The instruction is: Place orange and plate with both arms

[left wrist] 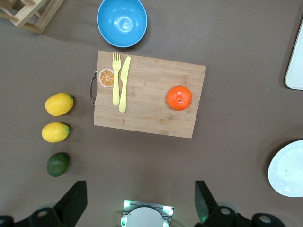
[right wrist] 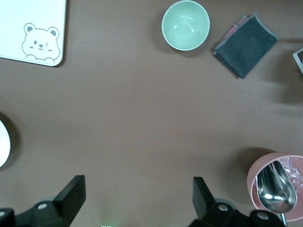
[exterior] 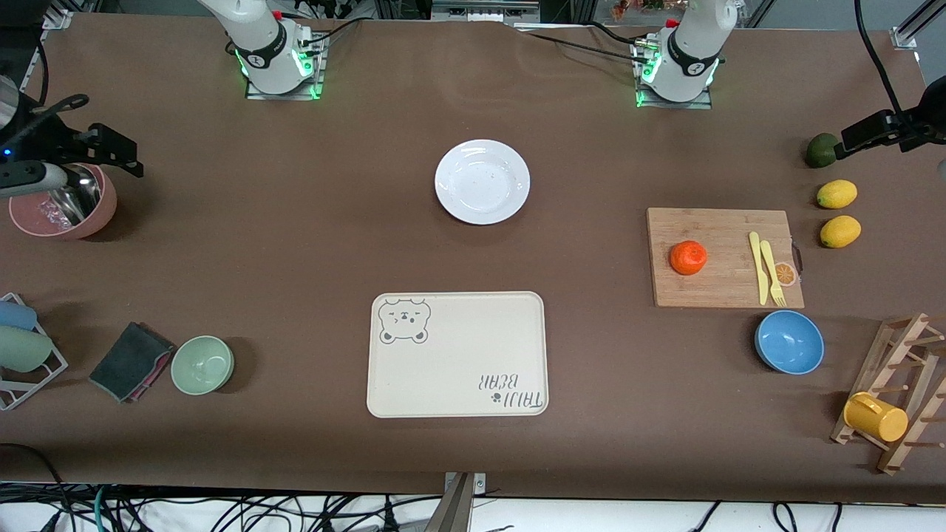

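The orange (exterior: 688,257) sits on a wooden cutting board (exterior: 728,222) toward the left arm's end of the table; it also shows in the left wrist view (left wrist: 179,98). The white plate (exterior: 482,181) lies on the table between the two arm bases, farther from the front camera than the cream bear tray (exterior: 457,353); its edge shows in the left wrist view (left wrist: 289,170). My left gripper (left wrist: 140,189) is open and empty, high over the table near its own base. My right gripper (right wrist: 137,182) is open and empty, high over bare table. Both grippers show in the front view.
A yellow knife and fork (exterior: 765,267) lie on the board. A blue bowl (exterior: 788,341), two lemons (exterior: 836,193), a dark green fruit (exterior: 820,150) and a wooden rack with a yellow cup (exterior: 876,417) stand nearby. A green bowl (exterior: 202,364), grey cloth (exterior: 131,360) and pink bowl (exterior: 63,203) lie toward the right arm's end.
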Controlling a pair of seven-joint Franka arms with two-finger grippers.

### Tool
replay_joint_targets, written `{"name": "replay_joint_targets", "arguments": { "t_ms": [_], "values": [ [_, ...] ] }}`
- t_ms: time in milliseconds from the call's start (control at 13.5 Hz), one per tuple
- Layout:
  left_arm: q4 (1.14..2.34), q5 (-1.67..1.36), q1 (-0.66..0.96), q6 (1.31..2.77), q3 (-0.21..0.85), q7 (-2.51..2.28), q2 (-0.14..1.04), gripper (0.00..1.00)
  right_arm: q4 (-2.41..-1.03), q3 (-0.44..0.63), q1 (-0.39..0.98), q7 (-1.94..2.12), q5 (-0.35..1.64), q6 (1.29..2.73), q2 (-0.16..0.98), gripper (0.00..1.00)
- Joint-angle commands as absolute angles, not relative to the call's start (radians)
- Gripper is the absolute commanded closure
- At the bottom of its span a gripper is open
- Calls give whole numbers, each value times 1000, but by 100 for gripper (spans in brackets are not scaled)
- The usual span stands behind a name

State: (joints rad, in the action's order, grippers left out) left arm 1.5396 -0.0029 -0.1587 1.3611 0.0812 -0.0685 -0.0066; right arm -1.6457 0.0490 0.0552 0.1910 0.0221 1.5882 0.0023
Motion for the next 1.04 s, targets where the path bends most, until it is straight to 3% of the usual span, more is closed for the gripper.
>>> {"name": "replay_joint_targets", "arguments": {
  "t_ms": [0, 963],
  "values": [
    [1520, 23, -163, 1348, 87, -48, -2, 0, -1598, 55, 61, 189, 8, 1568, 32, 0],
    [1516, 25, -152, 1362, 87, -48, 15, 0, -1620, 55, 23, 196, 21, 1548, 28, 0]
  ]
}}
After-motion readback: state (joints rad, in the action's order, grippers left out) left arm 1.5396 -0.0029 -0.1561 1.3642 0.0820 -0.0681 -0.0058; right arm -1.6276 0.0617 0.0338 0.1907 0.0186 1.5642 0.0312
